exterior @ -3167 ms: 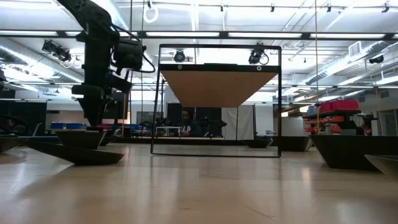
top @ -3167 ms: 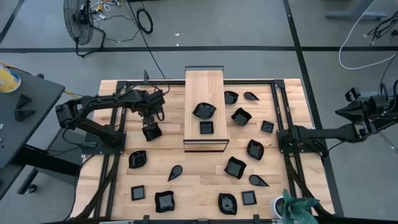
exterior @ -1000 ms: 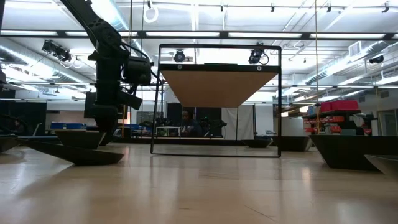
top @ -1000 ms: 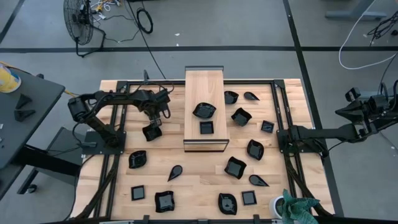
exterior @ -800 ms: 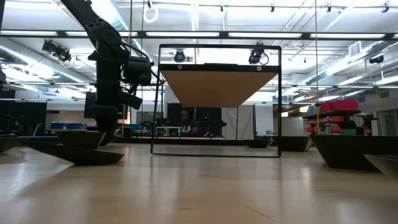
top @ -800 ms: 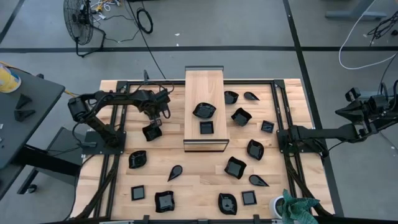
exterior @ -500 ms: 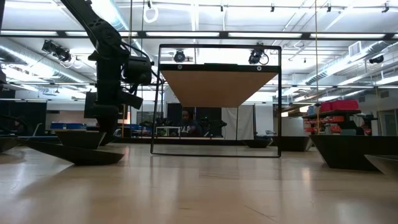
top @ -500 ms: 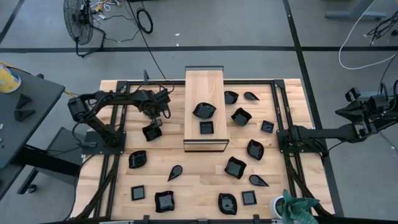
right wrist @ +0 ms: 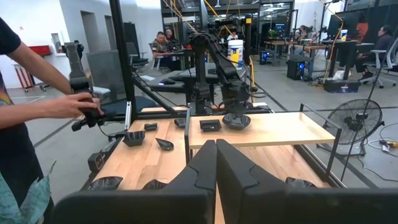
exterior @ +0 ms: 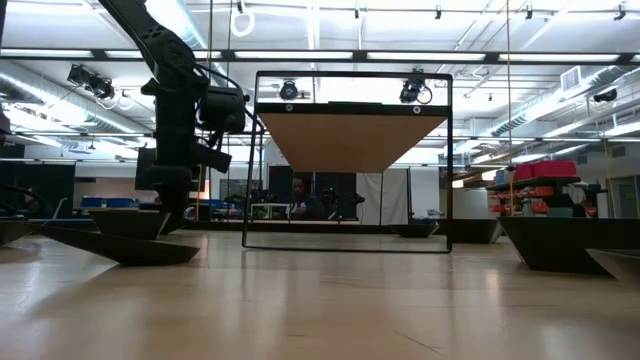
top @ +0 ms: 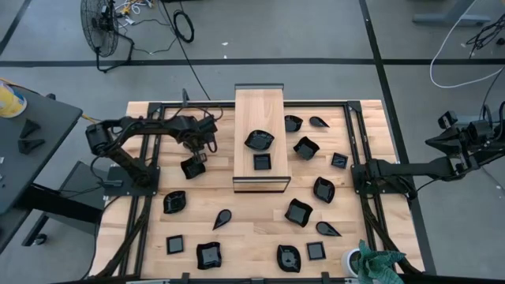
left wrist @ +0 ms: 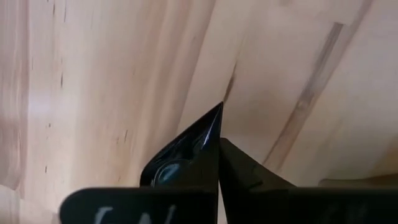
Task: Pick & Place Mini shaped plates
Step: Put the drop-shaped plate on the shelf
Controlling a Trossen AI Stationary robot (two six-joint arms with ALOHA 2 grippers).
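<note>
The left gripper is down at a small black plate on the table, just left of the raised wooden board, its fingers pressed together; the left wrist view shows them meeting at the plate's glossy pointed rim. Bare wood lies around that plate, the nearest other plate well apart toward the front edge. Two plates already sit on the board, and more are scattered to its right and in front. The right gripper waits shut off the table's right side, and only its wrist view shows a person's hand beyond.
</note>
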